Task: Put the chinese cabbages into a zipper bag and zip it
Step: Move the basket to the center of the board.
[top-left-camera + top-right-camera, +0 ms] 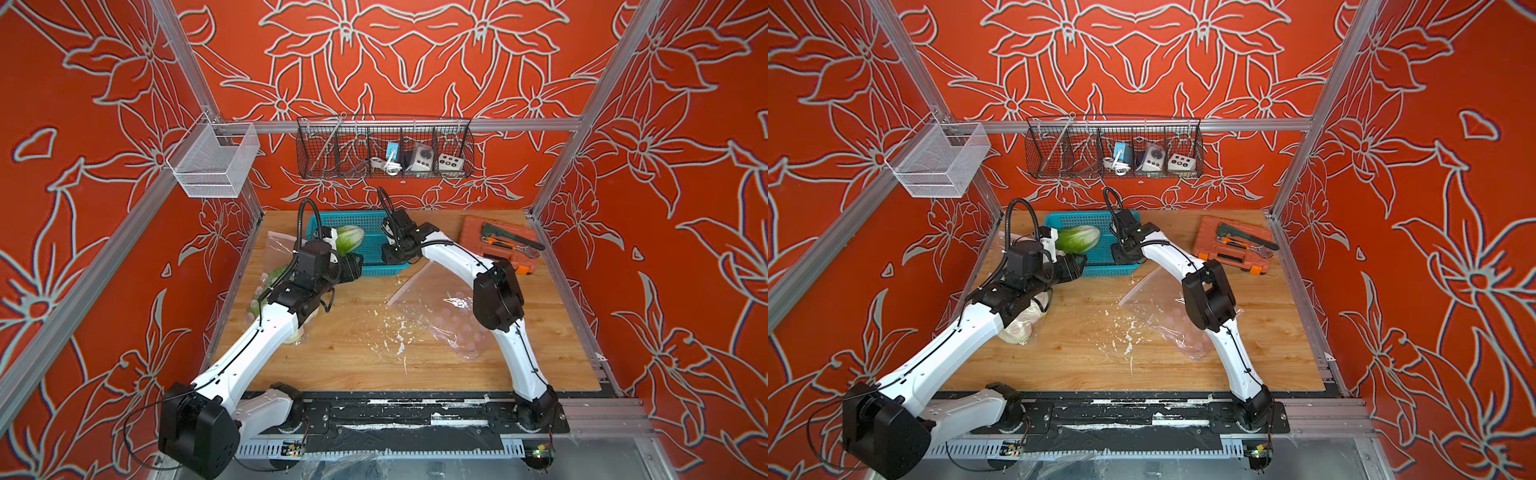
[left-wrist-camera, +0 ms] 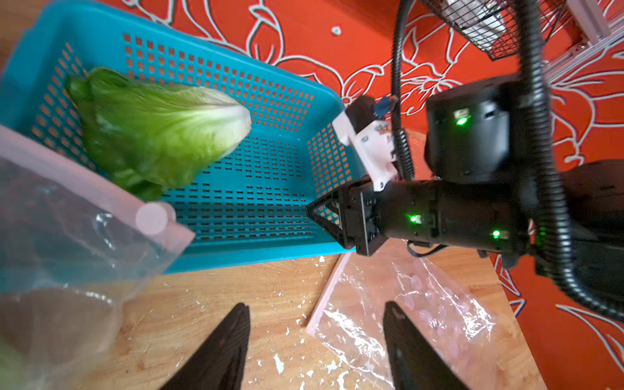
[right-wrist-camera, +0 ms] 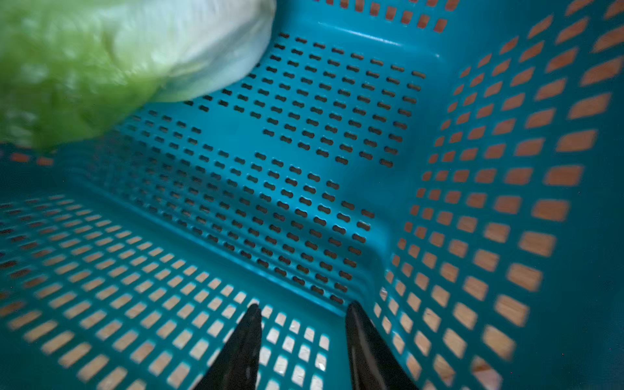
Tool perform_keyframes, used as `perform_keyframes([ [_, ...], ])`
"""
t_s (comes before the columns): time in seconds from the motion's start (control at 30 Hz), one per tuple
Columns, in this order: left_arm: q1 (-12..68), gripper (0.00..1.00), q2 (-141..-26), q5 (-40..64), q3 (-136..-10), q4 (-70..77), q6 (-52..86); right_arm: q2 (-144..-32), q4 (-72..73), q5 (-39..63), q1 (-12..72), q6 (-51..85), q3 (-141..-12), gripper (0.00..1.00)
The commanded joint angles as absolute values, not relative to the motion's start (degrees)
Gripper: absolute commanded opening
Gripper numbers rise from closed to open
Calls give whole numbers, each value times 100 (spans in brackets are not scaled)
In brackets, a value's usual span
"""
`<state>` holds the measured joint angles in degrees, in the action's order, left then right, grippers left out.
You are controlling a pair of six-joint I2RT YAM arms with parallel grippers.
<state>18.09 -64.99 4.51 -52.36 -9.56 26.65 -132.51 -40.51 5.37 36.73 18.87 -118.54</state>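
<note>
One chinese cabbage (image 1: 349, 239) (image 2: 158, 131) lies in the left half of the teal basket (image 1: 376, 270) (image 3: 304, 135). Left of the basket lies a clear zipper bag (image 1: 277, 245) (image 2: 67, 236) with a pink strip. Green leaves (image 1: 272, 276) and a pale base (image 1: 1017, 332) show through it, mostly hidden under my left arm. My left gripper (image 1: 357, 266) (image 2: 317, 324) hovers open and empty at the basket's front left corner. My right gripper (image 1: 390, 257) (image 3: 304, 310) is down inside the basket's right front corner, open, holding nothing, apart from the cabbage.
A second, empty zipper bag (image 1: 440, 307) (image 2: 405, 304) lies flat right of centre, partly under my right arm. An orange tool case (image 1: 498, 245) sits at the back right. A black wire rack (image 1: 384, 147) and a white mesh basket (image 1: 212, 160) hang on the frame. White flecks (image 1: 395, 328) dot the wooden table.
</note>
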Motion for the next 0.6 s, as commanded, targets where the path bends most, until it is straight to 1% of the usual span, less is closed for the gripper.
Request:
perform_keyframes([
  [0.0,1831,64,-6458,532,-5370,-710,2522,-13008,-4637,-392,3110,1611,-11754,43],
  [0.1,1837,63,-6594,692,-5379,-579,2549,-12509,-4379,-648,2807,1518,-11097,43],
  [0.2,1984,63,-6820,932,-5456,-428,2511,-12010,-4196,-113,2681,1382,-10701,49],
  [0.23,2112,63,-6918,959,-5504,-422,2435,-11780,-4080,-4,2681,1378,-10515,50],
  [0.33,2537,62,-7171,1198,-5603,-516,2213,-11236,-4203,-141,2675,1386,-10252,54],
  [0.4,2832,63,-7257,1316,-5500,-478,2091,-10769,-4145,44,2678,1468,-9931,56],
  [0.5,3211,63,-7511,1451,-5340,-448,1917,-9905,-3857,375,2683,1929,-9091,58],
  [0.57,3505,63,-7788,1391,-5335,-524,1803,-9315,-3660,391,2689,2269,-8308,58],
])
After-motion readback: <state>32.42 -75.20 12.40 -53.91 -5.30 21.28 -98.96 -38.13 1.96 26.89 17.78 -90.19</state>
